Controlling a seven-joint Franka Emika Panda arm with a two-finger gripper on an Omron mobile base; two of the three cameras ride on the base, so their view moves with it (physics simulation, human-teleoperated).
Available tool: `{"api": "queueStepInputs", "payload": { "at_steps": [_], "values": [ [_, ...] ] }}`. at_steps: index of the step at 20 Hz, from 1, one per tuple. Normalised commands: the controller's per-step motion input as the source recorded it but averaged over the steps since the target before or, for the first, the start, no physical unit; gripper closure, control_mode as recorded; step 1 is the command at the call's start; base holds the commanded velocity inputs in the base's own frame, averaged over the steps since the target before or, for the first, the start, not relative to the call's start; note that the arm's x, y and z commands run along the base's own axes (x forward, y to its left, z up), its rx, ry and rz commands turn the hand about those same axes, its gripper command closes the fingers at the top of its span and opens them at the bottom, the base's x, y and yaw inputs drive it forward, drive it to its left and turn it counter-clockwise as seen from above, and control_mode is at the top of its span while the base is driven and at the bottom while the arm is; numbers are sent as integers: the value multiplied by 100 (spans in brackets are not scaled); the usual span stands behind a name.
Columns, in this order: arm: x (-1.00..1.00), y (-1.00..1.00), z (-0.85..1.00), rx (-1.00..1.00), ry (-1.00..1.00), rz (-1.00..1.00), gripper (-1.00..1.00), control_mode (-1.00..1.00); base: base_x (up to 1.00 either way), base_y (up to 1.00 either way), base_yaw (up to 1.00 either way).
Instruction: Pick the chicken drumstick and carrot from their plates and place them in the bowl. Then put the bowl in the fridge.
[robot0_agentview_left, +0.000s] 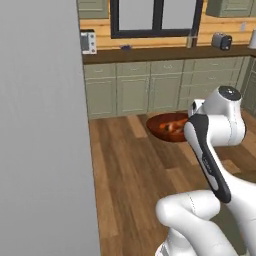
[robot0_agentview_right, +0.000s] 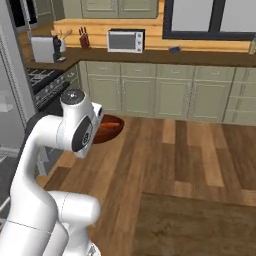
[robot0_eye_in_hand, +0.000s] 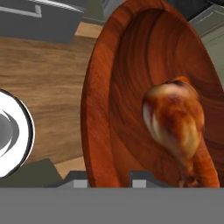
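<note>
Fingers (robot0_eye_in_hand: 109, 178) pinch the bowl (robot0_eye_in_hand: 103, 109) rim, holding it above the wood floor with the drumstick (robot0_eye_in_hand: 175, 120) and carrot (robot0_eye_in_hand: 205, 164) inside. Carrying step: next, likely swing toward the grey fridge (robot0_agentview_left: 40, 125) at left.

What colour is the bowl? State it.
Glossy reddish-brown, with a wood-like grain inside; the bowl shows best in the hand view.
</note>
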Motion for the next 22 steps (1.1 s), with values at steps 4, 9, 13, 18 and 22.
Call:
{"api": "queueStepInputs", "payload": {
  "at_steps": [4, 9, 13, 18, 22],
  "values": [
    [0, 0, 0, 0, 0, 0, 100, 100, 2, 0, 57],
    [0, 0, 0, 0, 0, 0, 100, 100, 2, 0, 70],
    [0, 0, 0, 0, 0, 0, 100, 100, 36, -14, 56],
    [0, 0, 0, 0, 0, 0, 100, 100, 51, -18, 18],
    [0, 0, 0, 0, 0, 0, 100, 100, 92, -39, 4]
  ]
}}
